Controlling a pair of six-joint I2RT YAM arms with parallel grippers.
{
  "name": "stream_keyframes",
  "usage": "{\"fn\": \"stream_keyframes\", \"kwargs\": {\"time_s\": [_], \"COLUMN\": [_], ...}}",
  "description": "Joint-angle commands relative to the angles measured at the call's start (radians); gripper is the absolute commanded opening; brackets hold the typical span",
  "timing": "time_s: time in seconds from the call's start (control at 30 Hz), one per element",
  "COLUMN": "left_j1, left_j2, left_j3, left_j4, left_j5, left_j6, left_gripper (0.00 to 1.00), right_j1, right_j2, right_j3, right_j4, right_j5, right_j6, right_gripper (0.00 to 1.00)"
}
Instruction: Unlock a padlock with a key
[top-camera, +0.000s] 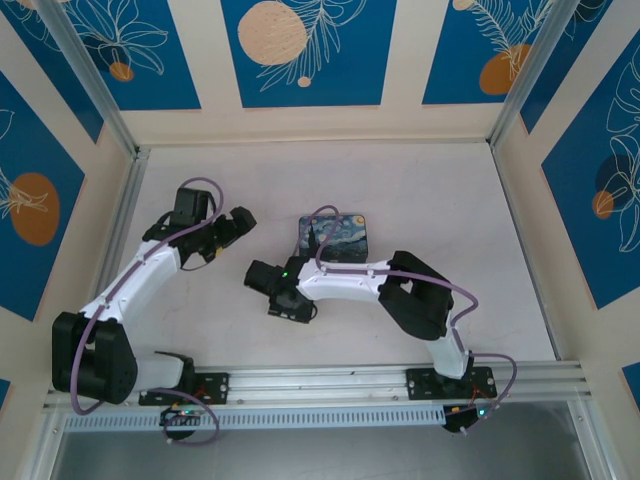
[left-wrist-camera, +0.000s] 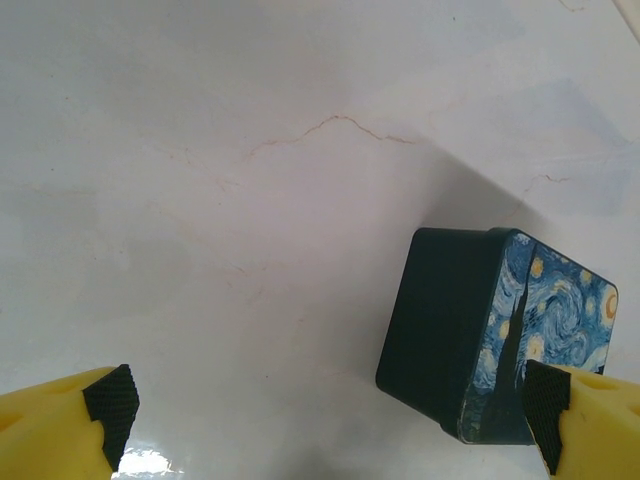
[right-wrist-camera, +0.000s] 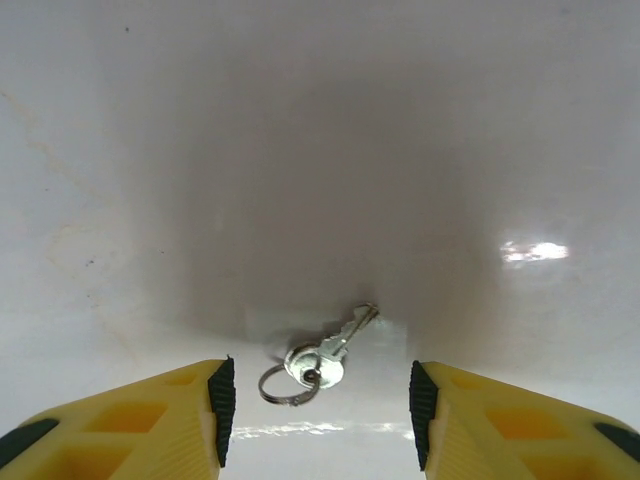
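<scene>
A small silvery key (right-wrist-camera: 333, 352) on a thin split ring lies flat on the white table, its blade pointing up and to the right. My right gripper (right-wrist-camera: 317, 415) hovers open just above it, yellow fingers (right-wrist-camera: 150, 420) on either side and the key between them. In the top view the right gripper (top-camera: 277, 290) is left of centre. My left gripper (left-wrist-camera: 325, 410) is open over bare table, and in the top view the left gripper (top-camera: 232, 228) sits at the left. The padlock is out of view.
A rectangular tin box (left-wrist-camera: 490, 335) with a blue swirl-painted lid stands just right of the left gripper's span; the same tin box (top-camera: 335, 238) sits mid-table behind the right arm. Purple cables run along both arms. Walls enclose the table (top-camera: 450, 200).
</scene>
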Motion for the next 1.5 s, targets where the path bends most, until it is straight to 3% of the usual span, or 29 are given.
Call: {"fn": "stream_keyframes", "kwargs": {"time_s": [0.0,0.6,0.8,1.03,1.33,1.37,1.43,1.47], "left_j1": [0.014,0.017,0.015,0.0,-0.136,-0.153,-0.192,-0.207], "left_j2": [-0.013,-0.001,-0.009,-0.014,0.004,0.01,0.029,0.041], "left_j3": [-0.015,-0.026,-0.035,-0.062,-0.047,-0.04,-0.024,-0.016], "left_j4": [0.013,0.032,0.037,0.062,0.095,0.099,0.107,0.108], "left_j5": [0.021,0.041,0.07,0.159,0.142,0.137,0.117,0.107], "left_j6": [0.017,0.018,0.015,-0.021,-0.077,-0.084,-0.095,-0.099], "left_gripper": [1.0,1.0,1.0,1.0,1.0,1.0,1.0,1.0], "right_j1": [0.005,0.025,0.022,-0.032,-0.297,-0.331,-0.396,-0.42], "right_j2": [0.036,-0.028,-0.156,-0.383,-0.635,-0.647,-0.685,-0.712], "right_j3": [0.033,-0.066,-0.145,-0.36,-0.687,-0.705,-0.737,-0.747], "right_j4": [-0.016,-0.014,-0.053,-0.084,0.062,0.07,0.062,0.059], "right_j5": [-0.03,-0.017,0.054,0.109,-0.029,-0.048,-0.064,-0.066], "right_j6": [0.034,0.064,0.034,-0.043,-0.309,-0.342,-0.38,-0.39], "right_gripper": [0.5,0.0,0.0,0.0,0.0,0.07,0.56,0.66]}}
